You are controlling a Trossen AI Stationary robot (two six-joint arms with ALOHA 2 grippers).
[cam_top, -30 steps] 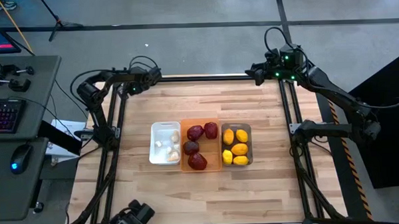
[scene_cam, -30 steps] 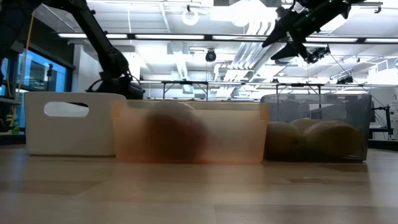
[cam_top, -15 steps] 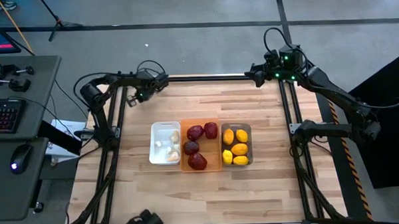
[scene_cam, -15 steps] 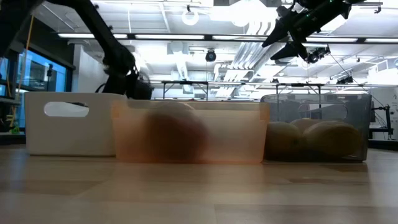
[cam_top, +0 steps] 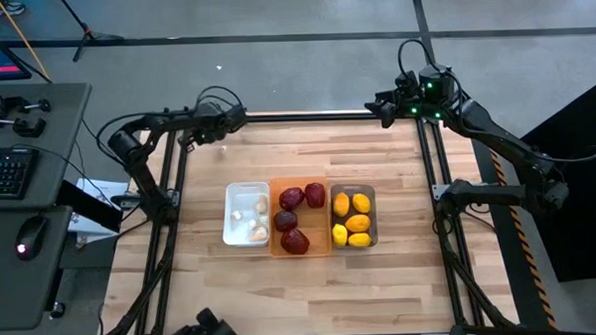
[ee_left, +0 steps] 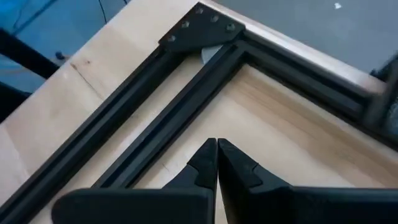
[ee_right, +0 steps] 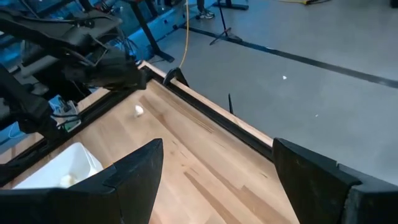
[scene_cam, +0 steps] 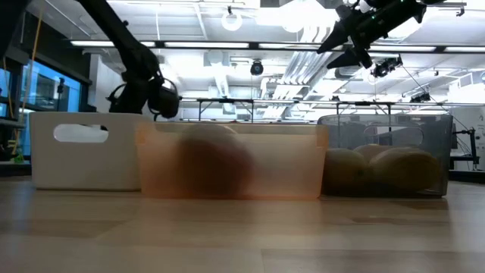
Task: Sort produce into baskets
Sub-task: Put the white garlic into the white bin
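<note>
Three baskets stand side by side at the table's middle. The white basket (cam_top: 234,211) holds whitish garlic-like bulbs (cam_top: 259,220). The orange basket (cam_top: 301,252) holds dark red produce (cam_top: 295,240). The dark grey basket (cam_top: 372,215) holds yellow lemons (cam_top: 357,223). My left gripper (cam_top: 239,117) hovers shut and empty over the far left corner; its closed fingertips show in the left wrist view (ee_left: 217,163). My right gripper (cam_top: 371,110) hangs high over the far right corner, open wide and empty; it also shows in the right wrist view (ee_right: 217,180).
A black metal frame (cam_top: 306,115) runs along the table's far edge and both sides. A small white bit (ee_right: 138,111) lies on the wood near the far left corner. Bare wood surrounds the baskets. A desk with a keyboard and a mouse (cam_top: 30,237) stands left of the table.
My left gripper has swung about over the far left corner, first a little toward the table's right, then back and slightly up. It has stayed shut. The baskets and the produce have not moved.
</note>
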